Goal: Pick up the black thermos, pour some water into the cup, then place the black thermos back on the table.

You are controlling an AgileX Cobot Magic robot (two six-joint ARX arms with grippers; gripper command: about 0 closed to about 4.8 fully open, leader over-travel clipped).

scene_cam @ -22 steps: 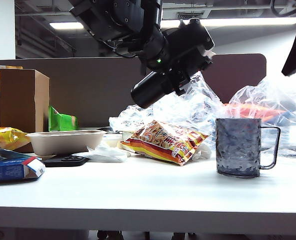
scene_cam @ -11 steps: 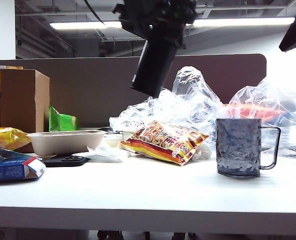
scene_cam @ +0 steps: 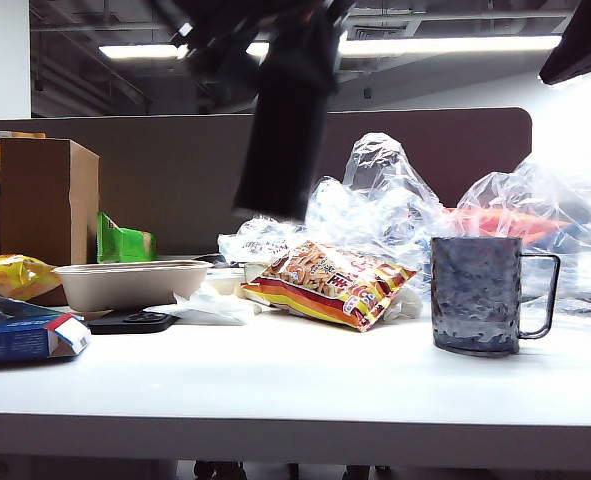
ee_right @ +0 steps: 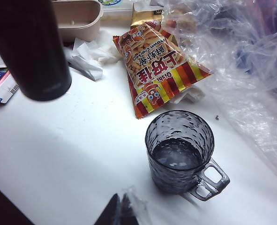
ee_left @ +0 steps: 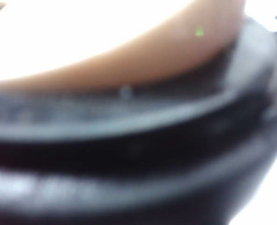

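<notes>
The black thermos (scene_cam: 278, 125) hangs nearly upright and blurred above the table (scene_cam: 275, 385), left of the middle, base down. My left gripper (scene_cam: 293, 40) is shut on its upper part at the top of the exterior view. Its own camera shows only the blurred dark thermos (ee_left: 129, 154) up close, and the jaws are hidden. The thermos base (ee_right: 33, 51) also appears in the right wrist view. The smoky cup (scene_cam: 475, 293) stands to the right with water inside; its wall (ee_right: 159, 171) is dimpled. My right gripper (ee_right: 119, 212) hovers shut near the cup.
A snack bag (scene_cam: 325, 283) lies left of the cup, with crumpled clear plastic bags (scene_cam: 495, 200) at the back right. A beige tray (scene_cam: 130, 283), cardboard box (scene_cam: 45, 200), blue box (scene_cam: 20, 335) and tissue (scene_cam: 210, 305) crowd the left.
The thermos has swung from steeply tilted to nearly upright and moved left with the left gripper. The cup has stayed put, and the right gripper has risen a little.
</notes>
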